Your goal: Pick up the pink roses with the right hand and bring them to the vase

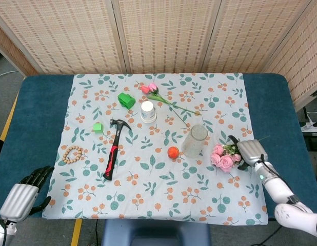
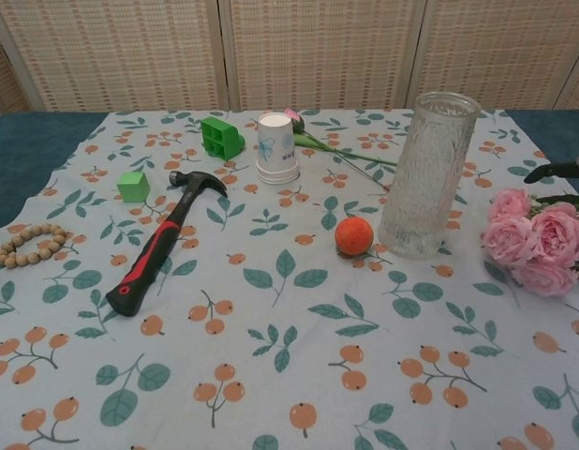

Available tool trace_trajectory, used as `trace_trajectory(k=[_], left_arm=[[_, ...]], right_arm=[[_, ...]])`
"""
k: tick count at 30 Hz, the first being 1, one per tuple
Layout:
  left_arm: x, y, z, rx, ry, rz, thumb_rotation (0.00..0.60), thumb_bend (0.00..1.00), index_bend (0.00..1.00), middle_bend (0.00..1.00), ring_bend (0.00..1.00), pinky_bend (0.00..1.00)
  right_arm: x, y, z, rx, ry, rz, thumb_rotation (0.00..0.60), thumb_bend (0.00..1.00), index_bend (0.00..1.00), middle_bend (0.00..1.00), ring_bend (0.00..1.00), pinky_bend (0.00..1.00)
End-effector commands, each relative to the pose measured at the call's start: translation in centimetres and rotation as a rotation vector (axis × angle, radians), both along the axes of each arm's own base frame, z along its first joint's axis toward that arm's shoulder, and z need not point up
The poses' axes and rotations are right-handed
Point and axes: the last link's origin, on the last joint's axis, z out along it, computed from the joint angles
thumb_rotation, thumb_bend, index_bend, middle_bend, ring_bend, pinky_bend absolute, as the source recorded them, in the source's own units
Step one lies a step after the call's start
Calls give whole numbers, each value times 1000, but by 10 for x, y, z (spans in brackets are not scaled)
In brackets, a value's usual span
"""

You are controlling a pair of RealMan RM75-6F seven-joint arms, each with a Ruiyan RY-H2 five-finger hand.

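The right robot hand [image 1: 249, 150] hovered over the stems of the pink roses [image 1: 223, 156] near the bench's right edge beside the vase [image 1: 194, 140], its grip unclear; the soft, light blooms would likely bruise, so the stiffer stems suited grasping.

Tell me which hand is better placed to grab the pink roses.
Right. The right hand is over the stems of the pink roses; the left hand hovers by the table's near left corner.
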Motion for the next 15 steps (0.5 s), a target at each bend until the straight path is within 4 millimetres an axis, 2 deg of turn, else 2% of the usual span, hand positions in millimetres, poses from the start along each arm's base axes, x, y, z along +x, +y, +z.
trace_trajectory(k=[1, 8, 11, 13, 15], left_arm=[[-1, 0, 0, -1, 2, 2, 600, 333, 65, 84, 123, 353], [-2, 1, 1, 3, -2, 8, 600, 334, 65, 85, 124, 354], [-2, 1, 1, 2, -3, 8, 600, 333, 65, 85, 124, 354], [-2, 1, 1, 3, -5, 10, 600, 334, 65, 85, 124, 354], [-3, 1, 1, 5, -6, 11, 600, 334, 65, 84, 124, 354]], right_arm=[[0, -14, -22, 25, 56, 21, 600, 0, 6, 804, 658, 842], [-8, -17, -49, 25, 92, 41, 600, 0, 188, 845, 708, 887], [-9, -17, -56, -30, 66, 54, 600, 0, 423, 893, 764, 937], [-6, -16, -56, -93, 24, 75, 600, 12, 666, 928, 804, 977], [0, -13, -51, -161, -34, 99, 600, 62, 798, 944, 821, 995]])
